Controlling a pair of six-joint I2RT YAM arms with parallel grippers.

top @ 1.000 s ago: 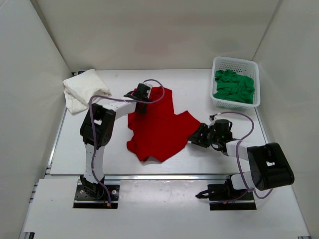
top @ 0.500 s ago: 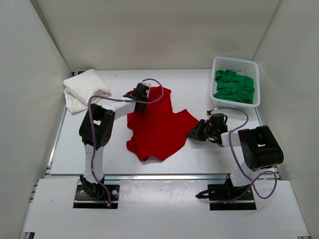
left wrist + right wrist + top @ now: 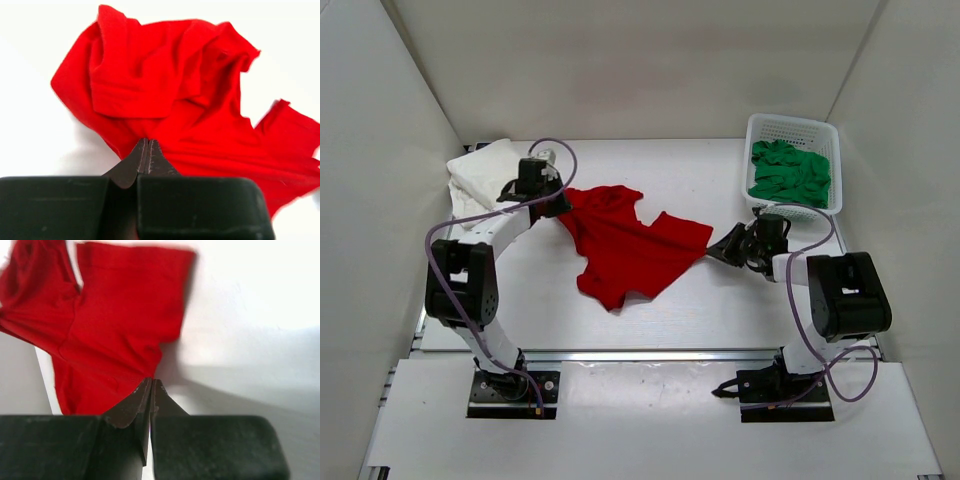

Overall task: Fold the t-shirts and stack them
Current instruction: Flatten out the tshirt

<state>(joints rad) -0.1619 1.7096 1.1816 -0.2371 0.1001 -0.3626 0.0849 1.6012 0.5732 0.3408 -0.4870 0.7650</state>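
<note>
The red t-shirt (image 3: 630,245) lies crumpled in the middle of the table, drawn out between both grippers. My left gripper (image 3: 558,207) is shut on its upper left edge; in the left wrist view the closed tips (image 3: 147,140) pinch the red cloth (image 3: 165,85). My right gripper (image 3: 715,252) is shut at the shirt's right hem; its closed tips (image 3: 152,380) meet the edge of the red cloth (image 3: 110,325). The off-white t-shirt (image 3: 485,178) lies folded at the back left. The green t-shirt (image 3: 790,172) sits crumpled in the basket.
The white perforated basket (image 3: 792,122) stands at the back right, just beyond the right arm. White walls close the table at the back and on both sides. The off-white shirt lies close behind the left gripper.
Both grippers have closed. The left arm swung left toward the off-white shirt, dragging the red shirt's upper edge with it. The right gripper shifted slightly up and right, and the shirt is now stretched wider.
</note>
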